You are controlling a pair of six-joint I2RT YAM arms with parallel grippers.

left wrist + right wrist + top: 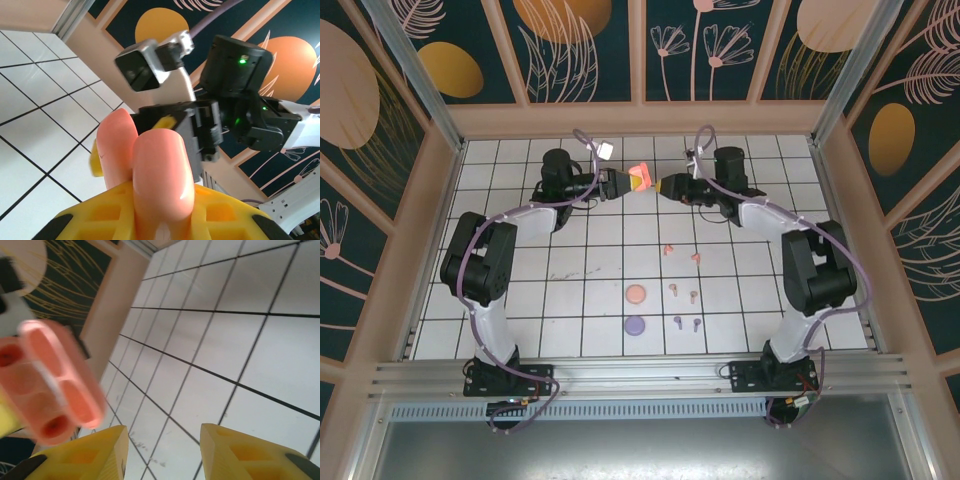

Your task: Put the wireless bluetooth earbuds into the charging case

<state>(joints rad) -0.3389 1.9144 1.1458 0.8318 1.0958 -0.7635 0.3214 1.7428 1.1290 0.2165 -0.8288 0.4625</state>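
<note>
six earbuds point(693, 296) loose; left end effector point(626, 183) grasps coral case point(162, 170), right end effector point(165, 445) released

Right gripper point(162, 442) had its two yellow fingers point(240, 452) spread apart along the bottom edge, with just bare tile between them. Off to the left a coral-pink case point(60, 380) was open and pretty blurry, two dark round sockets showing. White gridded table point(240, 340) ran behind it, up to a dark wall panel point(65, 280) with gold lines.
</note>
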